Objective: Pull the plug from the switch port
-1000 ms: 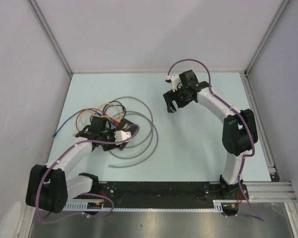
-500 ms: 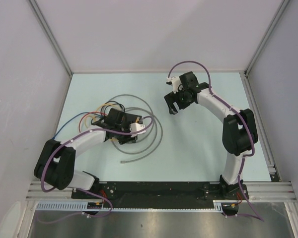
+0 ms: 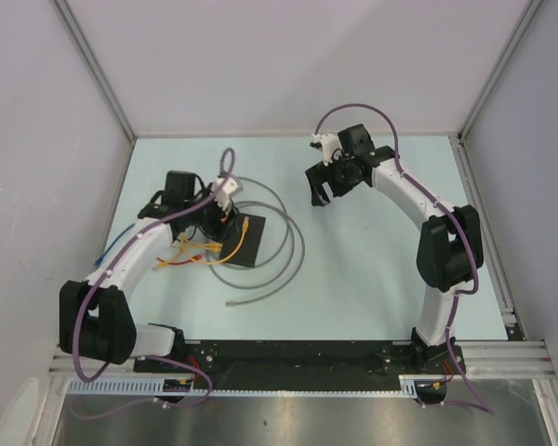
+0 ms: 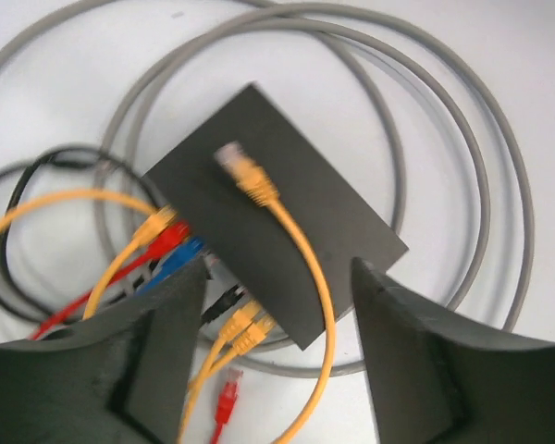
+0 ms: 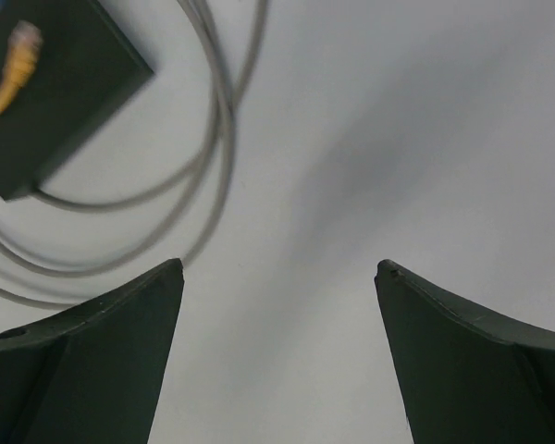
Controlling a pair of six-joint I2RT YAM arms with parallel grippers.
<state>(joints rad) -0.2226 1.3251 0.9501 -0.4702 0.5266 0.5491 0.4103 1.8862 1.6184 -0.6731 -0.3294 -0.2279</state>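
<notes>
Switch [image 3: 244, 243]: flat matte-black rectangular box with sharp corners. It lies flat on the bench left of centre, under the left arm's fingers, with its port edge facing left in the top view.
Yellow plug [image 4: 244, 173]: clear-tipped connector on a glossy yellow lead. It rests loose on the switch's top face, in no port, and its lead trails off between the left fingers.
Seated plugs [image 4: 173, 238]: yellow, red, blue and black, then two more yellow, in a row along the port edge.
Red plug [image 4: 227, 392]: lies loose on the bench just beside the port edge.
Grey cable [image 3: 294, 251]: smooth round cord in several loose overlapping loops around and under the switch.
Left fingers [image 4: 166, 356]: dark moulded plastic, spread wide, gripping nothing.
Right fingers [image 5: 83, 370]: the same make, spread wide and empty, above bare bench well apart from the switch.
Bench [image 3: 372, 269]: pale blue-green, matte and even.
Walls [image 3: 260, 65]: plain grey-white panels in aluminium framing on three sides.
</notes>
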